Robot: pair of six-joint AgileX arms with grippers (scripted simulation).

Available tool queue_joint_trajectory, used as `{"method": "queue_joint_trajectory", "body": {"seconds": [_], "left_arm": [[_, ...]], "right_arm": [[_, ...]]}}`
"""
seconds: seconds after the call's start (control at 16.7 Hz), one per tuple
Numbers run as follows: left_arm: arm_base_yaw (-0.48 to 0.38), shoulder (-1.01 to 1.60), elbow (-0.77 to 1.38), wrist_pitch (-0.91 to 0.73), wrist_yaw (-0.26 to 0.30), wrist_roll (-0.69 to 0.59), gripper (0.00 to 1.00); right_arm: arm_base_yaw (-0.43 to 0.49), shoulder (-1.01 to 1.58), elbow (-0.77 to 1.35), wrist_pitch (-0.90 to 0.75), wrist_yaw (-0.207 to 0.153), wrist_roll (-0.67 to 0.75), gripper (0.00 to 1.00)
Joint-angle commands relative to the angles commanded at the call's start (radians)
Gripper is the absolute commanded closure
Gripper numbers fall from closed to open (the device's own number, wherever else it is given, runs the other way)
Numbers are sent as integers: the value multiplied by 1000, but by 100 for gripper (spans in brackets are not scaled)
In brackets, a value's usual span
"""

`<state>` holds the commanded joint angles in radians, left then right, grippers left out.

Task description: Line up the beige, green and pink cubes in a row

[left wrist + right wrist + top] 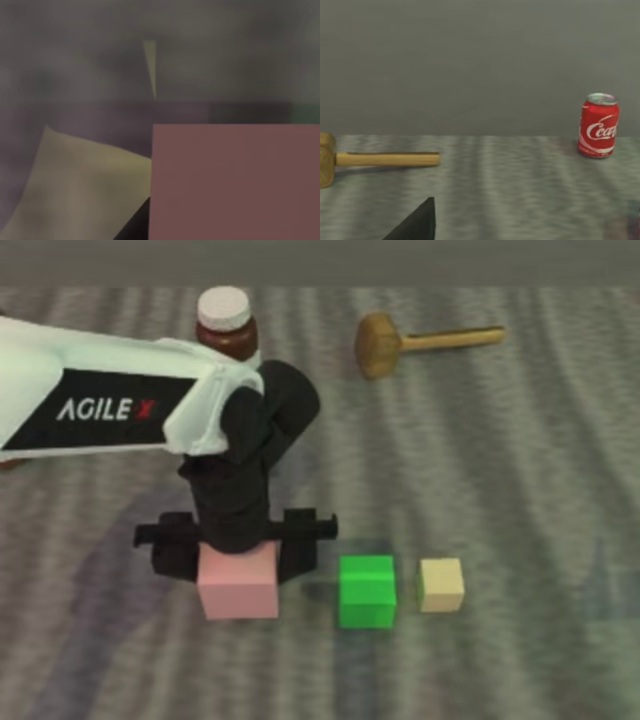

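Pink cube (238,582) beneath left gripper (237,558), fingers' grip hidden, green cube (367,591) just beside

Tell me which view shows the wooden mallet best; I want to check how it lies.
The top view: the whole wooden mallet lies flat at the table's far edge, head toward the left, handle pointing right. The right wrist view shows its handle and only part of the head at the frame edge. The left wrist view shows none of it.
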<state>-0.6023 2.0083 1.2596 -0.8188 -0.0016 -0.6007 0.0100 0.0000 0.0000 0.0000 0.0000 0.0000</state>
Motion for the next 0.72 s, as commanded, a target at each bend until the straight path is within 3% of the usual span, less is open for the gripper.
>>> {"method": "queue_joint_trajectory", "body": {"seconds": [0.54, 0.72], "left_arm": [[0, 0, 0, 0, 0, 0, 2], [0, 0, 0, 0, 0, 0, 0]], "right_arm": [[0, 0, 0, 0, 0, 0, 0], [0, 0, 0, 0, 0, 0, 0]]}}
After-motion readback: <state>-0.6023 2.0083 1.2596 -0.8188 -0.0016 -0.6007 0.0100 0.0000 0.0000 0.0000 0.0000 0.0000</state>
